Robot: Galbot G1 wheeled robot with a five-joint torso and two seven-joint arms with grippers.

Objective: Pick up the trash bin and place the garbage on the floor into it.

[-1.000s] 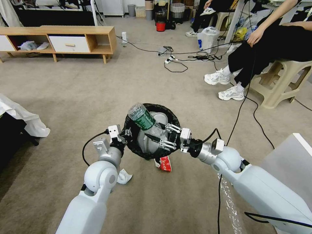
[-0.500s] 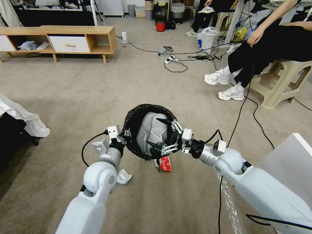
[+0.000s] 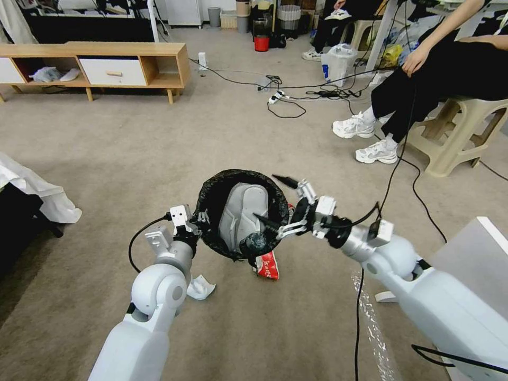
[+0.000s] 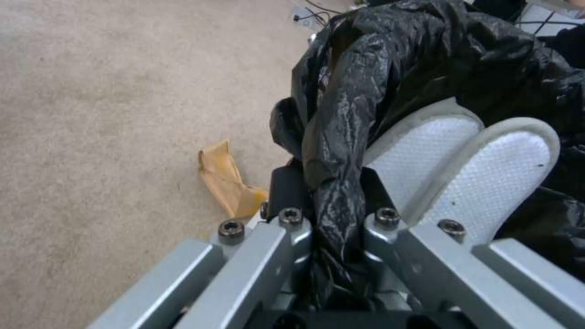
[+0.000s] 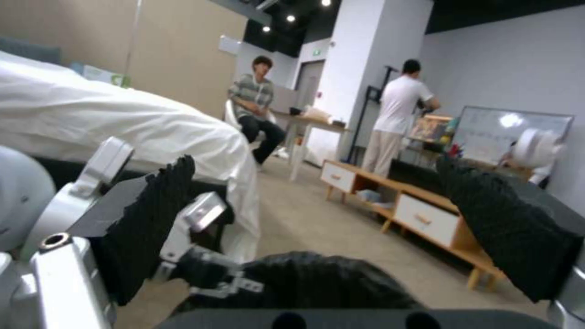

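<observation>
Left gripper [image 3: 197,219] clamps bag-lined rim of trash bin [image 3: 211,196] at 9 o'clock. Right gripper [image 3: 276,201] spread wide, empty, at 3 o'clock. Plastic bottle [image 3: 256,242] lies inside bin.

Carpeted workroom, cluttered at the far end.

Beige carpet [image 3: 132,143] runs back to a low wooden cabinet [image 3: 106,66] with a white drawer. Black cables [image 3: 296,98] snake across the floor by a beige plastic stool [image 3: 460,135]. Ceiling spots [image 5: 291,18] shine above a white pillar [image 5: 372,68] and whiteboard [image 5: 512,132].
</observation>
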